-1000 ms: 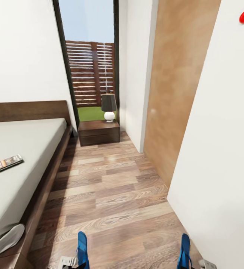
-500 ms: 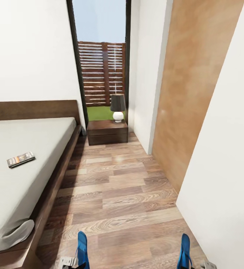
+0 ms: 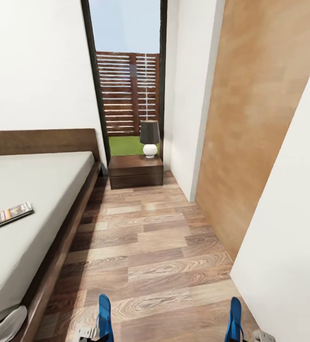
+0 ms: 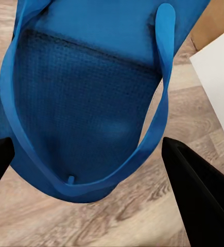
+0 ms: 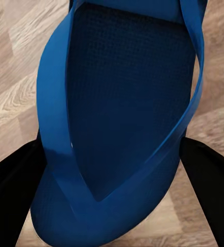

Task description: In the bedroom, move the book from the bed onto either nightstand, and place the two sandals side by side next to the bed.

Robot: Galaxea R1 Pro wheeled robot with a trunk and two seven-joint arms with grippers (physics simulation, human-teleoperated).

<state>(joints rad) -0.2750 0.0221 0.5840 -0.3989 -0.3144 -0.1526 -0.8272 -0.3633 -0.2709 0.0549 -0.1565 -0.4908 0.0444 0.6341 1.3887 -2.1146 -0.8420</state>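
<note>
The book (image 3: pixel 13 213) lies flat on the pale grey mattress of the bed (image 3: pixel 41 185), at the left in the head view. A nightstand (image 3: pixel 135 171) stands beyond the bed's head by the window. At the bottom of the head view, one blue sandal (image 3: pixel 105 316) is held on edge by my left gripper (image 3: pixel 97 334), and the other sandal (image 3: pixel 234 319) by my right gripper (image 3: pixel 248 336). In the left wrist view a sandal (image 4: pixel 81 108) sits between black fingers (image 4: pixel 204 200). In the right wrist view a sandal (image 5: pixel 122 103) is clamped between fingers (image 5: pixel 11 193).
A lamp (image 3: pixel 149 137) with a dark shade stands on the nightstand. A brown door (image 3: pixel 259 118) and white walls (image 3: pixel 293 237) close in the right side. The plank floor (image 3: pixel 145 242) runs between the bed frame and that wall up to the nightstand.
The whole head view has shifted, so the camera has moved: bed and book now sit further left in the picture. Both sandals stay held at the same places in the view.
</note>
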